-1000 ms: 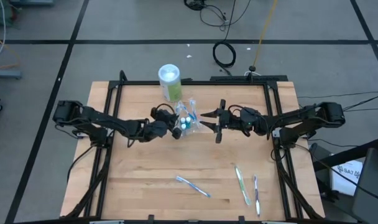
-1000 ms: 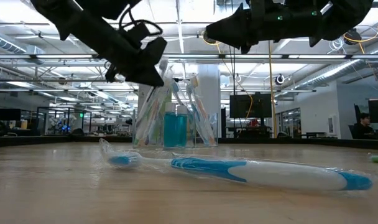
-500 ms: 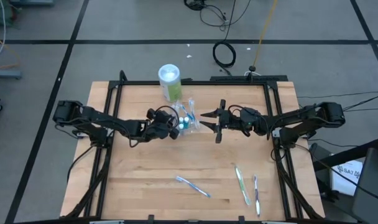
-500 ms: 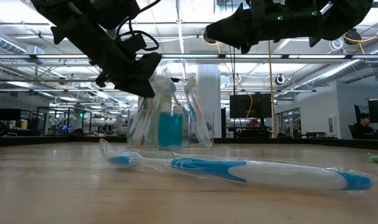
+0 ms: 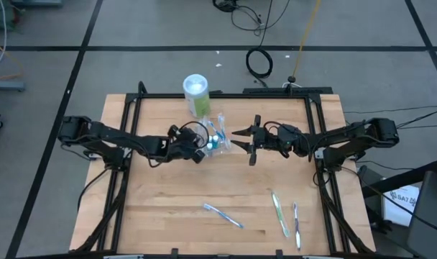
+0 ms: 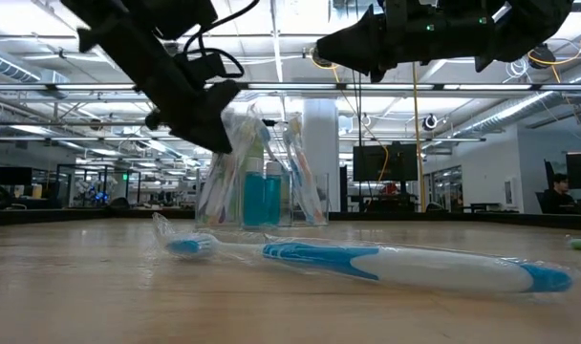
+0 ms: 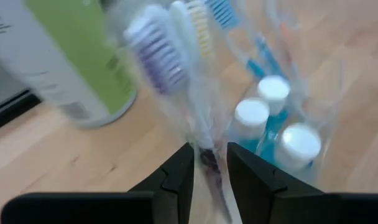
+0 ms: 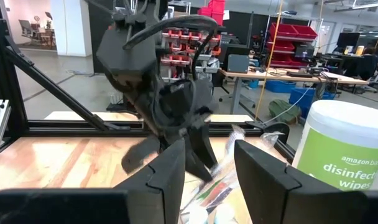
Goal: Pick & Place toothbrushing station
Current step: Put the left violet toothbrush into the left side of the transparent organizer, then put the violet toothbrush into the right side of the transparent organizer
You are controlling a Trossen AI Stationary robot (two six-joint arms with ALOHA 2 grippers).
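1. Left gripper: just beside the clear container, fingers parted narrowly around a wrapped toothbrush handle; grip or not, cannot tell.
2. Container stands mid-table, before the green canister, holding toothbrushes and teal tubes.
3. Right gripper: hovering beside it, fingers spread, empty.
4. Loose toothbrushes lie near the front edge.

canister top line: "amazon bas…", cut off at pic edge
canister 2nd line: "disinfect…", cut off
canister 3rd line: "wipes"
carton on floor, high view: print there, too small to read
elsewhere: no legible txt
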